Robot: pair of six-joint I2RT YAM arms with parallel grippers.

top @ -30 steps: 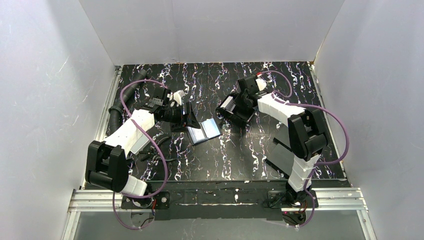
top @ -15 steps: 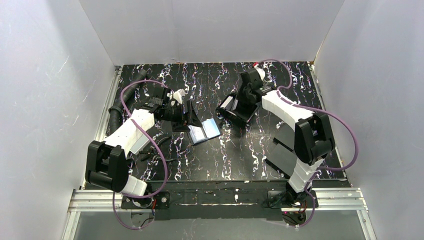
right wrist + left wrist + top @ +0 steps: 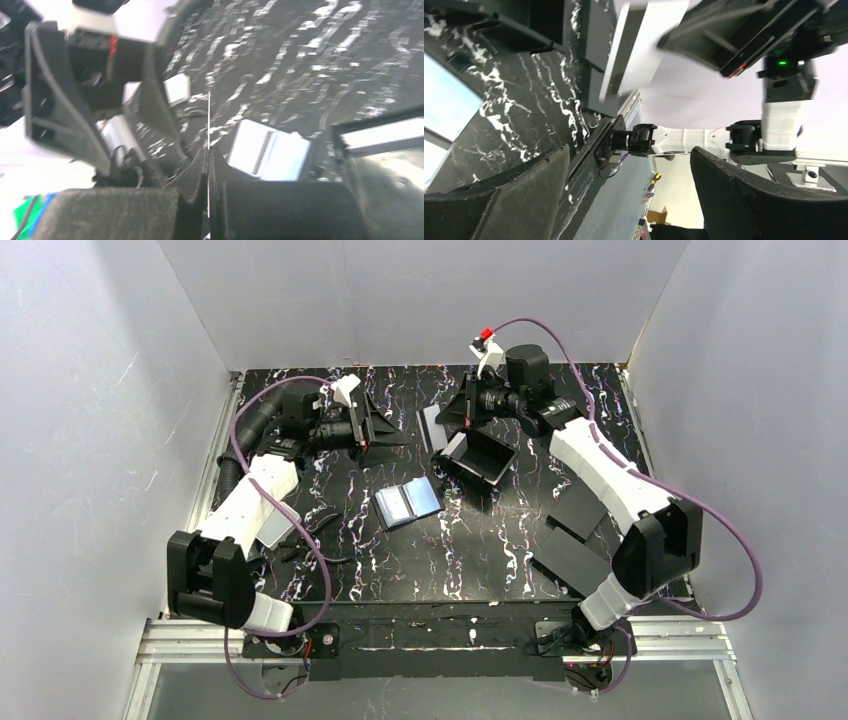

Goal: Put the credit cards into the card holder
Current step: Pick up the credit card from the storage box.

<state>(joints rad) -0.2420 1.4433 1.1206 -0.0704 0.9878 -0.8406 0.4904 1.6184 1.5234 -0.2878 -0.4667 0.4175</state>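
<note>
While the card holder (image 3: 408, 504) lies opened flat on the black, white-veined surface (image 3: 470, 550), its two smooth pale blue-grey inner panels face upward. Beyond the holder and slightly to its right, the right hand (image 3: 447, 418) is pressed together on a thin, pale credit card (image 3: 429, 426), which appears edge-on as a white line in the right wrist view. Beyond the holder and to its left, the left hand (image 3: 393, 430) has its padded black fingers (image 3: 531, 187) spread apart. A black rimmed tray (image 3: 480, 455) sits near the holder's far right corner. Two flat black slabs (image 3: 575, 535) lie well to its right.
</note>
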